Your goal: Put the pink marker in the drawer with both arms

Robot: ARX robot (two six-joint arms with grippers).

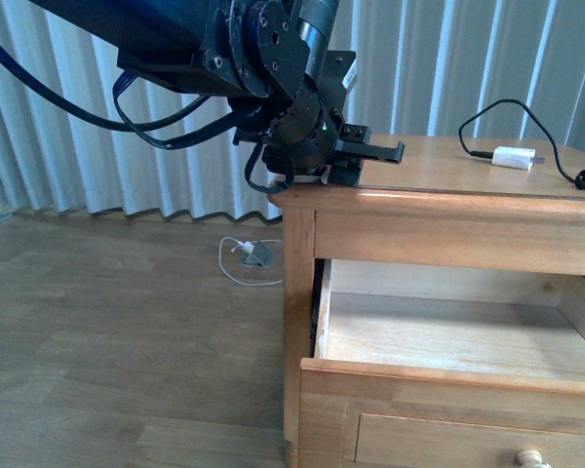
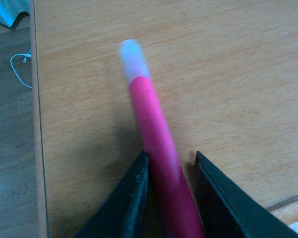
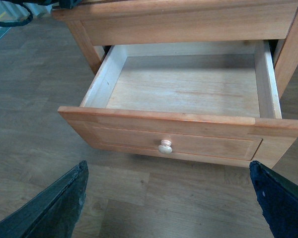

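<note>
One pink marker (image 2: pixel 156 144), one drawer (image 3: pixel 188 94) (single knob (image 3: pixel 165 147)), one charger (image 1: pixel 514 157), two end effectors (image 2: pixel 171 198) (image 3: pixel 169 198).

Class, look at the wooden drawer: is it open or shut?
Open. The drawer is pulled out, its bare pale inside showing, with nothing in it.

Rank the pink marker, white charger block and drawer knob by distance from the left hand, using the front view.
1. Pink marker, between the left hand's fingers at the tabletop's corner.
2. White charger block, further right on top.
3. Drawer knob, low on the open drawer's front.

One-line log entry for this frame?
phase: grasp | left gripper: jaws around pink marker on tabletop | right gripper: open, facing drawer | drawer: open, empty
</note>
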